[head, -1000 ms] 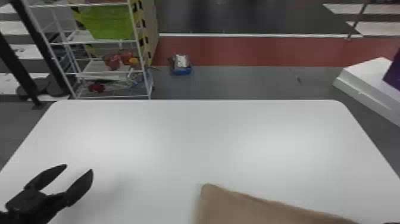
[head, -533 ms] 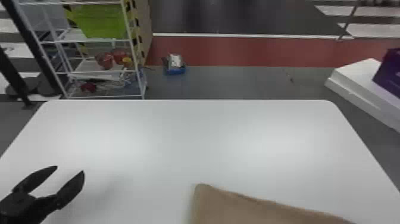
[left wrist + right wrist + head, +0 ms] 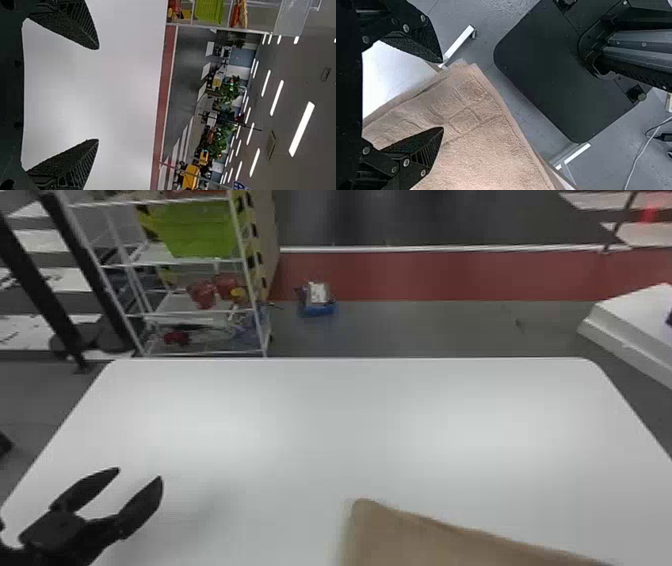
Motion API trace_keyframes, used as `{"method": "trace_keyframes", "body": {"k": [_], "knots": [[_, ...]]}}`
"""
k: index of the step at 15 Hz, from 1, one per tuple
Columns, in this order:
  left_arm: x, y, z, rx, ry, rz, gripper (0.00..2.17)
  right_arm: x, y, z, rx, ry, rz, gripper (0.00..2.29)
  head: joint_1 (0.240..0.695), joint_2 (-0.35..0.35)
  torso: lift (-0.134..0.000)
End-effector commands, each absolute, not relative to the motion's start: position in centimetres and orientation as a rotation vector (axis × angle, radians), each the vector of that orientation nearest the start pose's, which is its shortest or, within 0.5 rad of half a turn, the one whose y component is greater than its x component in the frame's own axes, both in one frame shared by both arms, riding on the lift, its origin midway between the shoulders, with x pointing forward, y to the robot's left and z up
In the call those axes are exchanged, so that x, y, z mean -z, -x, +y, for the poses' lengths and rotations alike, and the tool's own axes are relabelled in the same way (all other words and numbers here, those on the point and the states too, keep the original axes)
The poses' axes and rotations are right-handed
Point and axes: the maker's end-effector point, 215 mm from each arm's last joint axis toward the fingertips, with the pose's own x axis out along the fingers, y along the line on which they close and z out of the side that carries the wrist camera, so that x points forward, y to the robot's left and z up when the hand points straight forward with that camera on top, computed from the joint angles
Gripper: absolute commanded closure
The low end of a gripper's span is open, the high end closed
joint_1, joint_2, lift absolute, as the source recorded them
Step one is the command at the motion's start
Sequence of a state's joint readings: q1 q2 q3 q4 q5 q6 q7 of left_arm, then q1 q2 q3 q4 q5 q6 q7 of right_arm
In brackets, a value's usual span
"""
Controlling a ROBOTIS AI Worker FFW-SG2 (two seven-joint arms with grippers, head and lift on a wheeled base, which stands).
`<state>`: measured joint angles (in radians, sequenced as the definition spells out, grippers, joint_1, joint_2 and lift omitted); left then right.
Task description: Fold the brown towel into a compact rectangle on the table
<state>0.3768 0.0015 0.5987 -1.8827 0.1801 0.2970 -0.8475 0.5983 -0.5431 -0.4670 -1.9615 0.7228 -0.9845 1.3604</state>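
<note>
brown towel point(image 3: 400, 540): near right on the table point(image 3: 350, 415), edges look layered – likely part-folded
right gripper point(image 3: 442, 94): fingers spread over towel, nothing clamped
left gripper point(image 3: 140, 473): parted and empty, near left, well apart from towel
grip risk: closing too high or off the edge could miss, or catch only the top layer
slide risk: towel sits close to table's near edge – a pull that way could drag it off
fold risk: one-sided lift could skew the rectangle

From above, the head view looks forward and down over the tabletop point(image 3: 350, 415); the left wrist's looks across it, sideways, toward the ceiling point(image 3: 305, 75). The right wrist's looks down close on the towel point(image 3: 490, 150), shared with the head's.
</note>
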Motion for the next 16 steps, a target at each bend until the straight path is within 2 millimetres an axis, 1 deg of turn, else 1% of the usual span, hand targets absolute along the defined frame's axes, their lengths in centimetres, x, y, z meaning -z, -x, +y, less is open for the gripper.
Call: {"method": "trace_keyframes", "body": {"k": [1,3,5,7,8,9,11,13,16], "knots": [[40.7,-39.9,38.2,0.266,0.180,0.250,0.05,45.7,-22.9,-32.5,-1.632,1.671,0.336,0.34,0.695,0.078,-0.123],[40.6,-39.8,38.6,0.259,0.178,0.245,0.05,45.9,-23.0,-32.2,-1.627,1.676,0.324,0.35,0.695,0.097,-0.123],[40.5,-39.7,38.7,0.259,0.178,0.243,0.05,46.0,-23.2,-32.0,-1.613,1.676,0.317,0.62,0.695,0.119,-0.123],[40.6,-39.8,38.6,0.258,0.178,0.245,0.05,46.0,-23.4,-31.7,-1.602,1.669,0.309,0.70,0.695,0.126,-0.123],[40.6,-39.8,38.6,0.260,0.178,0.243,0.05,45.7,-23.6,-31.6,-1.586,1.649,0.302,1.06,0.695,0.128,-0.123],[40.6,-39.8,38.6,0.259,0.177,0.244,0.05,45.2,-24.0,-31.3,-1.571,1.637,0.282,1.21,0.695,0.129,-0.123],[40.5,-39.8,38.6,0.259,0.177,0.242,0.05,44.7,-24.6,-31.1,-1.543,1.628,0.264,1.21,0.695,0.136,-0.123],[40.5,-39.8,38.6,0.259,0.176,0.243,0.05,43.5,-25.2,-30.8,-1.509,1.587,0.238,1.21,0.695,0.138,-0.123],[40.3,-39.9,38.6,0.260,0.172,0.240,0.05,43.5,-25.0,-30.9,-1.516,1.581,0.242,1.21,0.695,0.141,-0.123]]}}
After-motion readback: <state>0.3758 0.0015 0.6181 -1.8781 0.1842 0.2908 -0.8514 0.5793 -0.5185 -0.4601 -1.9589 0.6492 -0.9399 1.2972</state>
